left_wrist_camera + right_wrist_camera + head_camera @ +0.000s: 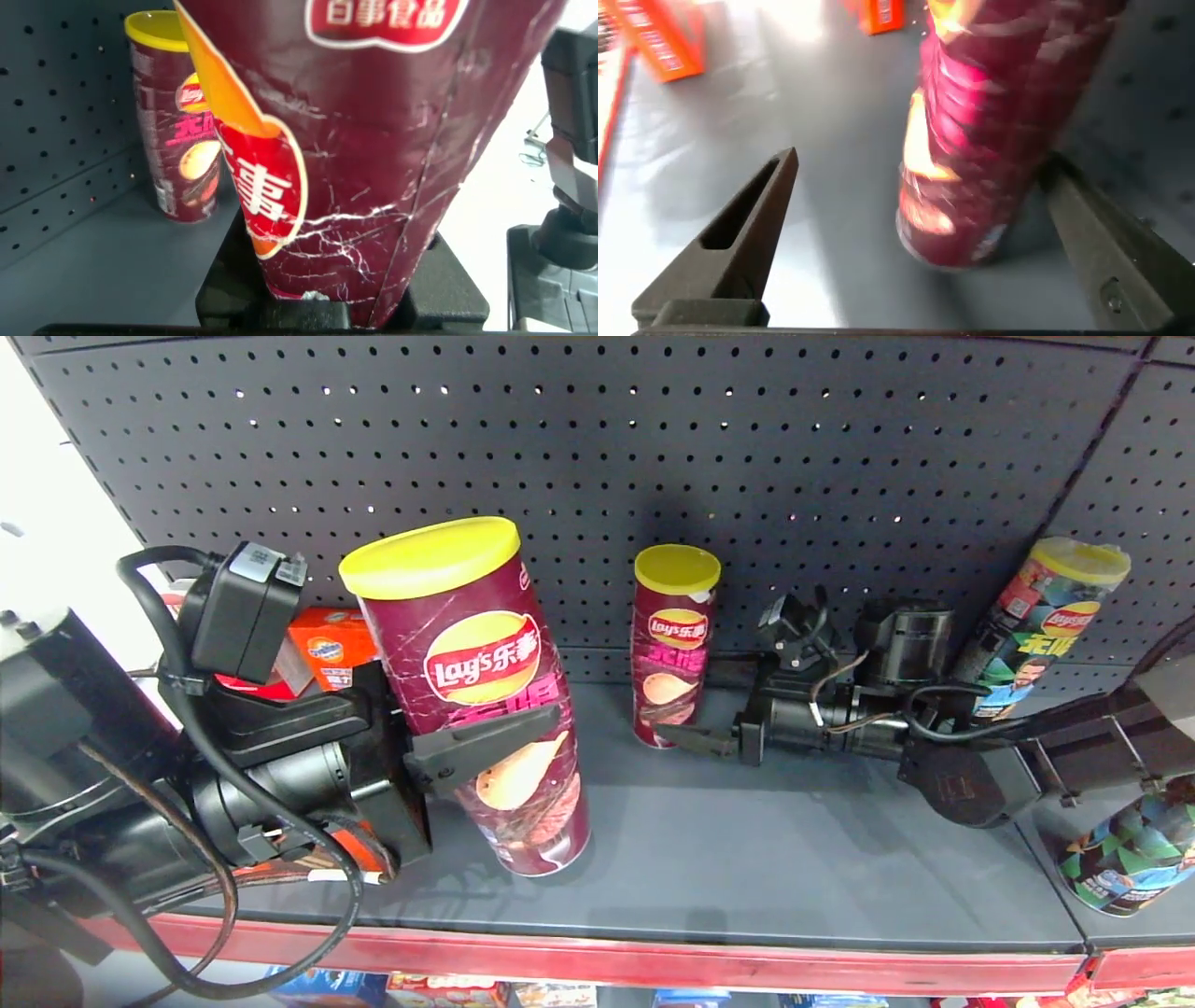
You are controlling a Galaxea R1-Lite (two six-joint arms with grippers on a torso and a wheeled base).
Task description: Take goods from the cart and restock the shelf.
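Note:
A maroon chip can [476, 691] with a yellow lid is in my left gripper [504, 728], which is shut on its middle. Its base is at or just above the grey shelf [747, 859], left of centre; I cannot tell whether it touches. The left wrist view shows the same can [374, 140] up close. A second, smaller maroon can [674, 644] stands upright at the back by the pegboard. My right gripper [920, 163] is open and straddles its lower part [990, 140], with the can nearer one finger [1092, 233].
Orange boxes [331, 649] sit at the back left behind my left arm. A multicoloured can [1046, 616] leans at the back right, and another [1130, 859] stands at the right front. The shelf has a red front lip [607, 961]. Bare shelf lies between the two maroon cans.

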